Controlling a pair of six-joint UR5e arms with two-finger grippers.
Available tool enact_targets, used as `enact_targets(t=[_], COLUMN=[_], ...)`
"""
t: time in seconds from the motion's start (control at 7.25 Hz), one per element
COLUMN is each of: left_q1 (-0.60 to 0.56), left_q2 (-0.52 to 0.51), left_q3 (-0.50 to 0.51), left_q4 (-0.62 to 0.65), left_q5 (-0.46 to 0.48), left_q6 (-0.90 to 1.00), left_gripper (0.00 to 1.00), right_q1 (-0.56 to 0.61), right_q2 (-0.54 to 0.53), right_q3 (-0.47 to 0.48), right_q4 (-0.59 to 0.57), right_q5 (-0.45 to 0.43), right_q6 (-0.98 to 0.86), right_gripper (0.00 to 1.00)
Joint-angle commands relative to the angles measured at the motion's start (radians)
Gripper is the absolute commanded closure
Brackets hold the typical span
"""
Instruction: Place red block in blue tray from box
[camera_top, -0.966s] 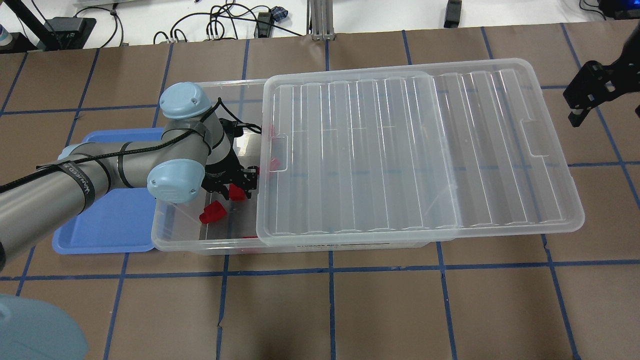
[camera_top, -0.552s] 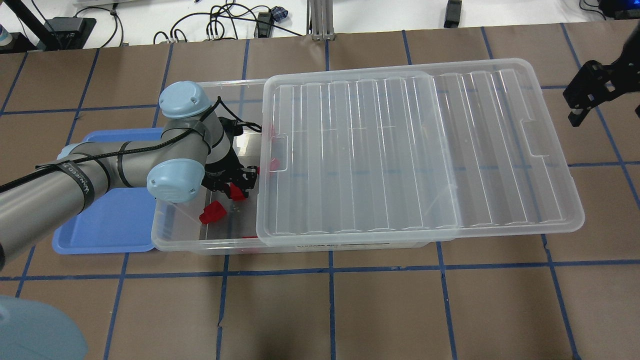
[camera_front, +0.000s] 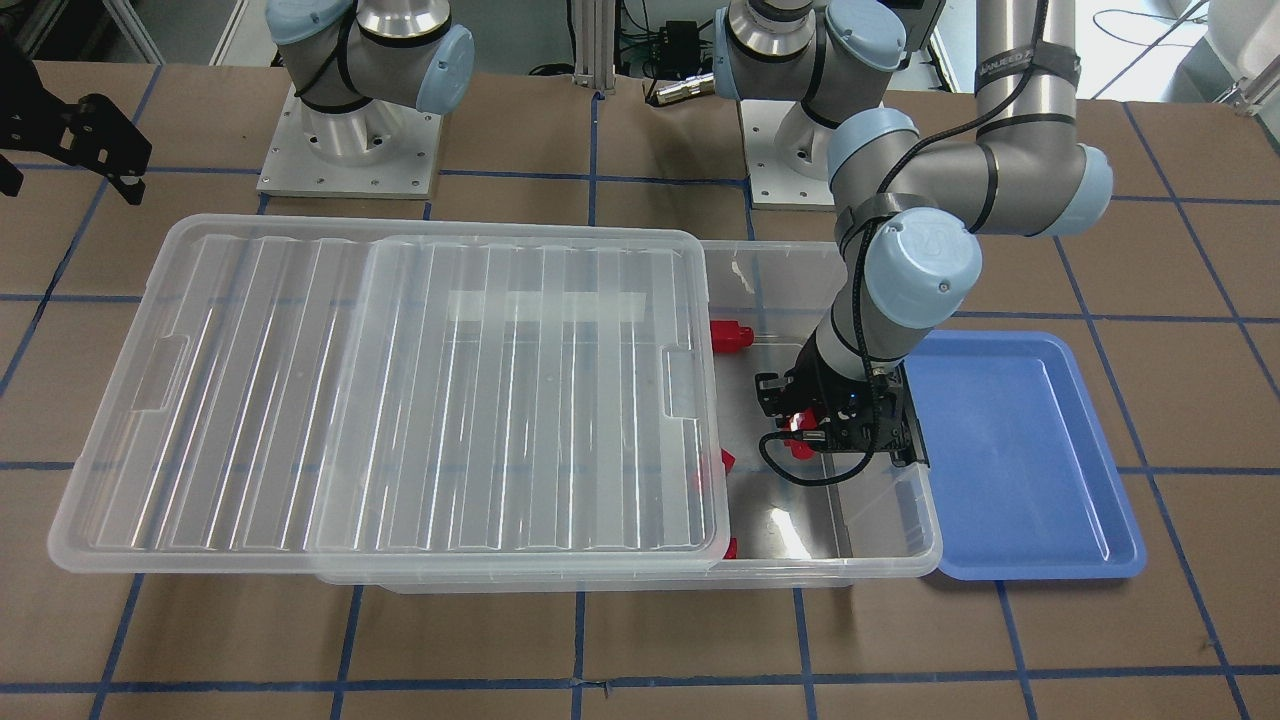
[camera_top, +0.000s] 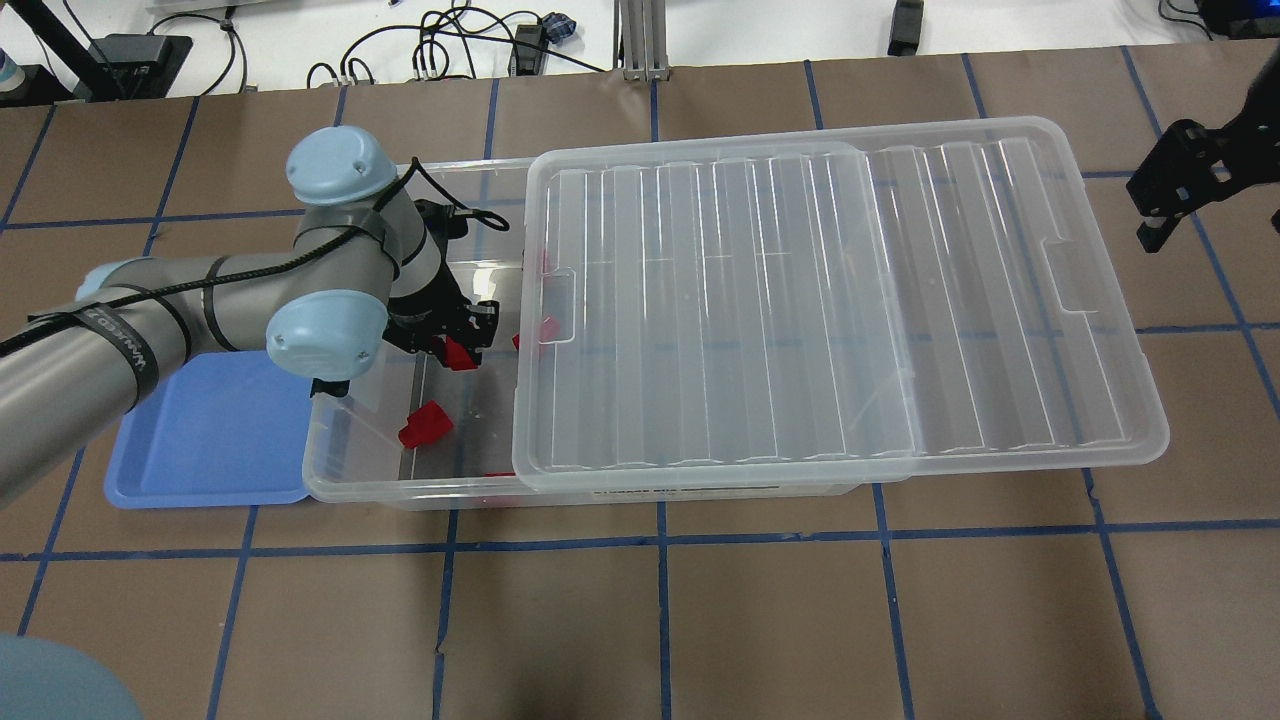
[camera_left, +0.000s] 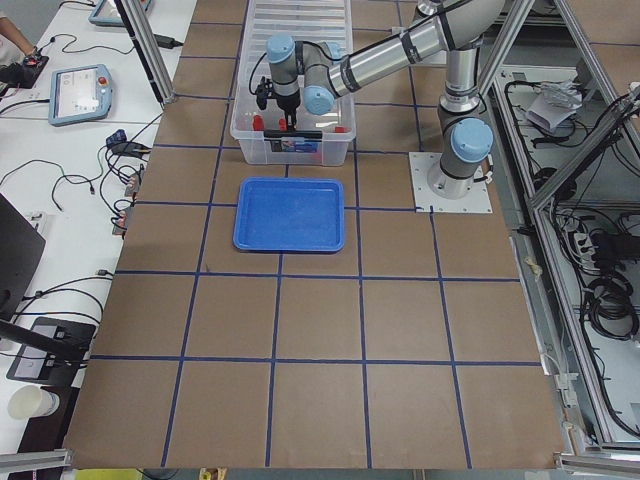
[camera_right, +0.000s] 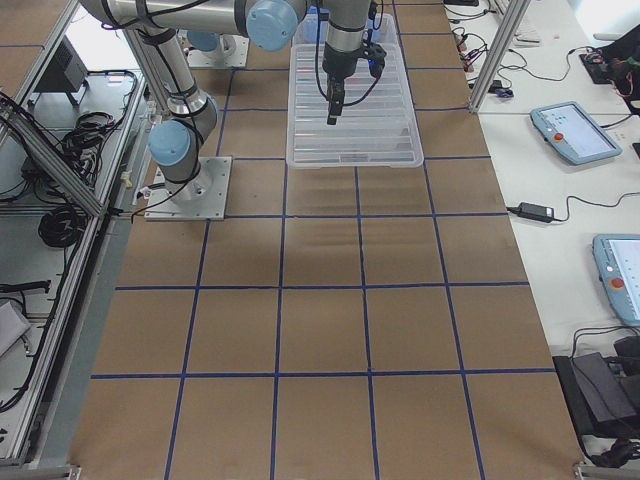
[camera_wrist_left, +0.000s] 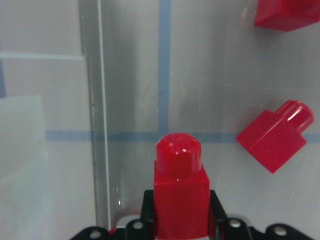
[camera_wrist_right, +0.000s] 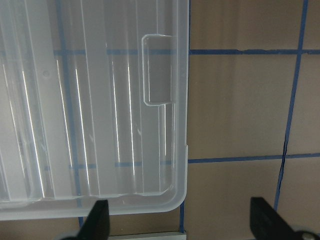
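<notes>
My left gripper (camera_top: 458, 348) is shut on a red block (camera_wrist_left: 180, 190) and holds it stub-forward above the floor of the clear box (camera_top: 350, 482), in its uncovered end. The held block also shows in the front view (camera_front: 799, 446). More red blocks lie loose in the box: one near the front wall (camera_top: 426, 424), one at the lid's edge (camera_top: 545, 328), one in the front view (camera_front: 730, 337). The blue tray (camera_top: 200, 450) sits empty right beside the box's open end. My right gripper (camera_top: 1160, 215) is open and empty, hovering off the lid's far end.
The ribbed clear lid (camera_top: 830, 300) lies slid across most of the box and overhangs its right end. The box's walls surround the left gripper. Brown paper with blue tape lines (camera_top: 660, 620) covers the table.
My left gripper has risen and shifted toward the back left of the box with the red block in it. The right arm has not moved.
</notes>
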Motion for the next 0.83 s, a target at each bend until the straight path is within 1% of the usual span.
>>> enact_targets(t=[0.0, 0.14, 0.28, 0.41, 0.55, 0.69], left_q1=[0.001, 0.022, 0.071, 0.18, 0.29, 0.373], left_q2=[0.086, 0.11, 0.111, 0.086, 0.059, 0.022], left_q3=[0.137, 0.212, 0.26, 0.266, 0.25, 0.216], left_q4=[-0.214, -0.318, -0.386, -0.39, -0.37, -0.271], left_q5=[-0.004, 0.011, 0.021, 0.039, 0.029, 0.027], left_q6=[-0.003, 0.003, 0.023, 0.102, 0.243, 0.366], left_gripper=[0.9, 0.9, 0.9, 0.9, 0.9, 0.9], right_q1=[0.0, 0.0, 0.0, 0.0, -0.002, -0.008], right_q2=[0.004, 0.003, 0.007, 0.007, 0.011, 0.012], right_q3=[0.002, 0.002, 0.004, 0.004, 0.004, 0.004], right_q4=[0.004, 0.004, 0.004, 0.004, 0.004, -0.001], right_q5=[-0.003, -0.003, -0.001, -0.003, -0.009, -0.01], right_q6=[0.002, 0.0, 0.003, 0.003, 0.002, 0.002], right_gripper=[0.0, 0.0, 0.0, 0.0, 0.0, 0.0])
